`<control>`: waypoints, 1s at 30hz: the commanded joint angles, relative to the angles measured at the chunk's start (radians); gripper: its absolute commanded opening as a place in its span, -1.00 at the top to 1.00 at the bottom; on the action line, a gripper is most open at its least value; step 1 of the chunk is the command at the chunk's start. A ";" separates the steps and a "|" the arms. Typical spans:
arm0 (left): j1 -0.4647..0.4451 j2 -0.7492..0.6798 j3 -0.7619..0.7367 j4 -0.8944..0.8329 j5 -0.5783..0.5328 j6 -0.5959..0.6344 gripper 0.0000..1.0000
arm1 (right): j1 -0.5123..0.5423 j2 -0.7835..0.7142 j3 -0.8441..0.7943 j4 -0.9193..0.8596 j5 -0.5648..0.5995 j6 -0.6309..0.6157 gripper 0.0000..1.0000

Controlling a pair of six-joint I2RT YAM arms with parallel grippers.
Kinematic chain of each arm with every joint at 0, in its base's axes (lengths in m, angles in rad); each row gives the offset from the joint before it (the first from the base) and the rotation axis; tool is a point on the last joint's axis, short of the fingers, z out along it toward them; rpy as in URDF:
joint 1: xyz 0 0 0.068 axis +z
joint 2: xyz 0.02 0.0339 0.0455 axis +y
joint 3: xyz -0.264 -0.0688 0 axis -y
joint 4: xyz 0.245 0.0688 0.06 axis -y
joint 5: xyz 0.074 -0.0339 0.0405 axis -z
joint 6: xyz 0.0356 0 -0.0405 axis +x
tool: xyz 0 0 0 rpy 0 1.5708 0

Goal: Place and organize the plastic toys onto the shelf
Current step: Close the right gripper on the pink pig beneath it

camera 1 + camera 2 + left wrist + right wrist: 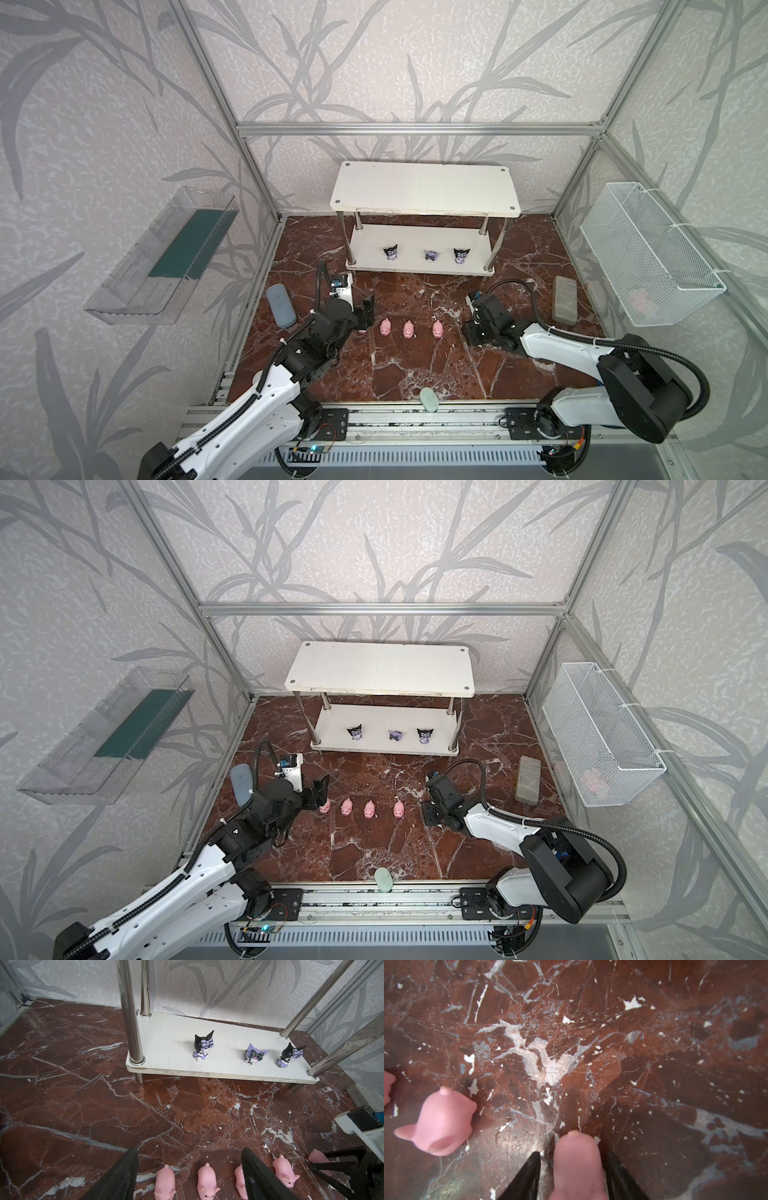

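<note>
The white two-tier shelf [424, 187] stands at the back. Three black-and-purple figurines [391, 252] [431, 255] [460, 254] line its lower board [166, 1047]. Pink pigs lie in a row on the red marble floor [346, 807] [368, 809] [399, 809]. My left gripper [189, 1167] hangs open over the row's left end, above two pigs [165, 1182] [207, 1180]. My right gripper [573, 1153] is low at the row's right end. Its jaws stand narrow around one pig [577, 1167], and a thin strip of floor shows beside one finger. Another pig [444, 1122] lies beside it.
A grey-blue oblong pad [281, 305] lies at the left edge, a grey block [564, 299] at the right. A pale green oval piece [429, 400] sits at the front edge. A wire basket [648, 257] hangs on the right wall, a clear tray [158, 257] on the left.
</note>
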 commanded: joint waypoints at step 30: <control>0.041 0.123 0.052 0.031 0.031 -0.034 -0.52 | 0.038 -0.376 0.600 -0.767 0.178 0.013 0.31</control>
